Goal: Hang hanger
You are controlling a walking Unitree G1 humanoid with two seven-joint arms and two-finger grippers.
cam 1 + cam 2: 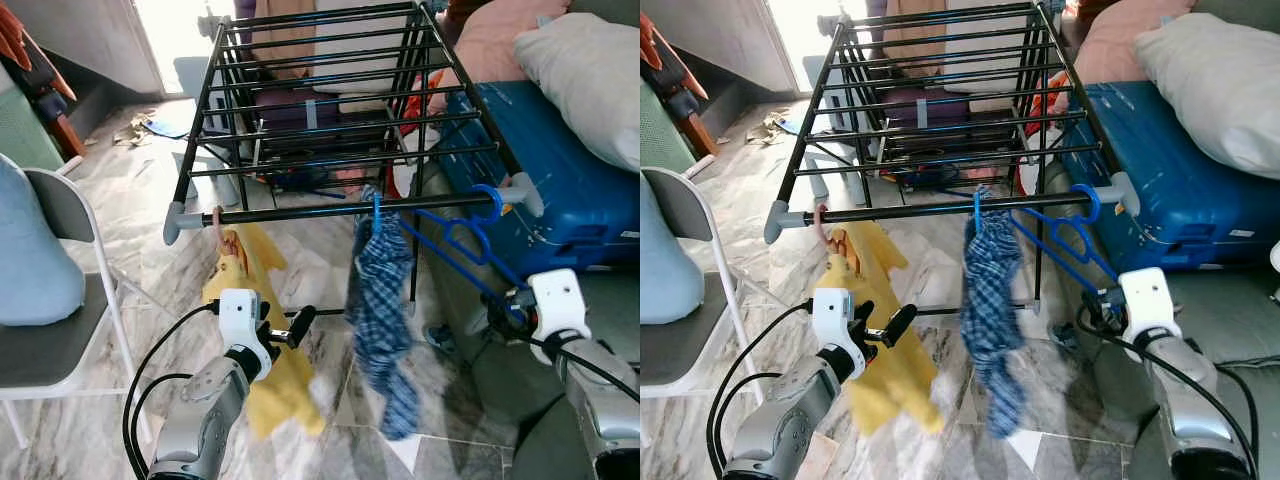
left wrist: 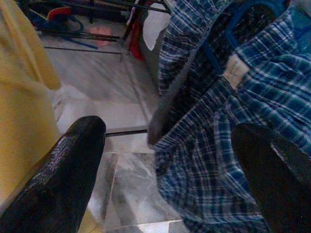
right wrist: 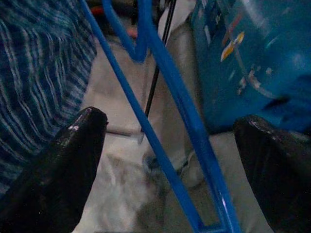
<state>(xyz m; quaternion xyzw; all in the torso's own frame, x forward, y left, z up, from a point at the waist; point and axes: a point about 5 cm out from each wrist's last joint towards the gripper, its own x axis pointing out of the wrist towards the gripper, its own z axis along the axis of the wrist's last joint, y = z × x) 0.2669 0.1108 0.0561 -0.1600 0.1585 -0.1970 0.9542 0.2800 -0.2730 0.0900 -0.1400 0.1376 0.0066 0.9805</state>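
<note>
Black metal bars on the drying rack (image 1: 330, 120), matt, with grey plastic end caps. The blue hanger (image 1: 455, 245) looks like smooth, glossy plastic. Soft checked cloth on the blue shirt (image 1: 380, 300), plain yellow cloth (image 1: 265, 330) beside it. The marble-look floor (image 1: 150, 200) shines, and the blue suitcase (image 1: 560, 180) is a hard, smooth shell.

Daylight floods in through the doorway (image 1: 180, 30) beyond the drying rack (image 1: 330, 110), blown out to white there. The head views are bright and mostly sharp, with soft shadows on the marble floor (image 1: 150, 200). Both wrist views are dimmer, bluish and soft; the near black fingers (image 2: 63, 174) are blurred, with faint glints.
</note>
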